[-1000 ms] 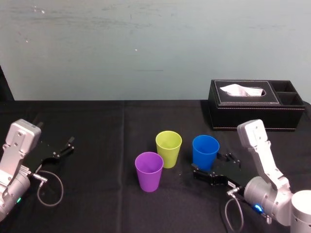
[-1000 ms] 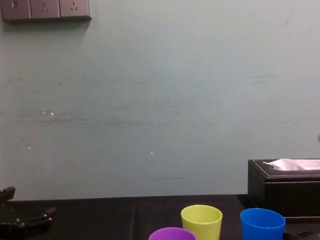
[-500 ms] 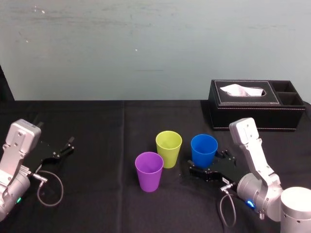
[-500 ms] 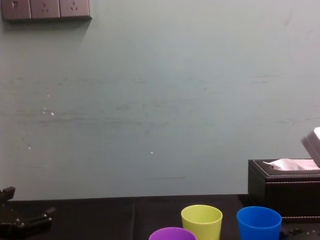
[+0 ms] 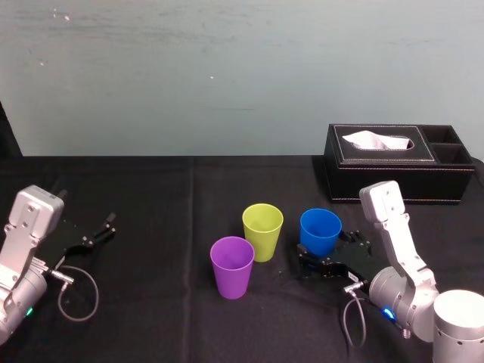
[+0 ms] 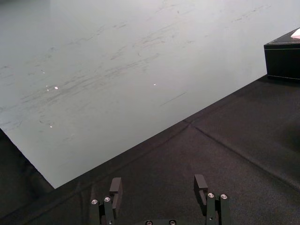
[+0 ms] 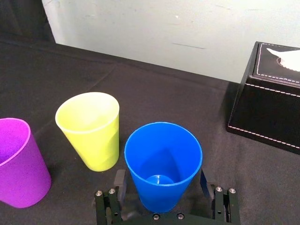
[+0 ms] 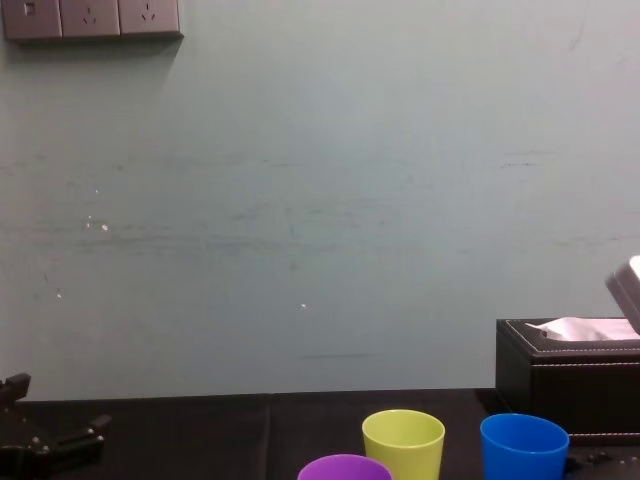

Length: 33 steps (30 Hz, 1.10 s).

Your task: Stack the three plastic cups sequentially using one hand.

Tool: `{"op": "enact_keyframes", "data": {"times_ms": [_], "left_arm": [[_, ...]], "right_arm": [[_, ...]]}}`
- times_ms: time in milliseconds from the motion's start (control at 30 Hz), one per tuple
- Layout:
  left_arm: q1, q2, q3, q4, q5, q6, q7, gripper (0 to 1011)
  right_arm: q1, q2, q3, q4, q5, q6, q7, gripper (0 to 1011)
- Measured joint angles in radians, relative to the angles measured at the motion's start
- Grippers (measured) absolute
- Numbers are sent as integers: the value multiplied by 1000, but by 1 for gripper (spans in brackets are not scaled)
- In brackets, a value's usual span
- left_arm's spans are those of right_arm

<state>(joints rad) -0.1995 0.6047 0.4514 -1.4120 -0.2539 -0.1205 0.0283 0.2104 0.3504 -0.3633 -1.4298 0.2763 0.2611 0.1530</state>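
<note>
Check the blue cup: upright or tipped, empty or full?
Upright and empty: the blue cup stands mouth up with its bare bottom visible. The open right gripper straddles its base. The left gripper sits idle, far left.

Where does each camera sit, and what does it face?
Head: high, looking down; left hand parked, right hand at the blue cup.
Left wrist: above left hand, facing cloth and wall.
Right wrist: behind right hand, facing blue cup, yellow-green cup, purple cup.
Chest: low, facing the wall; left hand at lower left.
Shared: head and right wrist both show the tissue box.
</note>
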Motion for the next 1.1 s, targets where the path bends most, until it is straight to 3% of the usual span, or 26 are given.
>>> {"op": "enact_keyframes", "data": {"times_ms": [467, 1100], "left_arm": [[0, 0, 0, 0, 0, 0, 0, 1000], [0, 0, 0, 0, 0, 0, 0, 1000]], "right_arm": [[25, -40, 17, 54, -32, -10, 13, 1003], [22, -37, 15, 46, -31, -10, 13, 995]]}}
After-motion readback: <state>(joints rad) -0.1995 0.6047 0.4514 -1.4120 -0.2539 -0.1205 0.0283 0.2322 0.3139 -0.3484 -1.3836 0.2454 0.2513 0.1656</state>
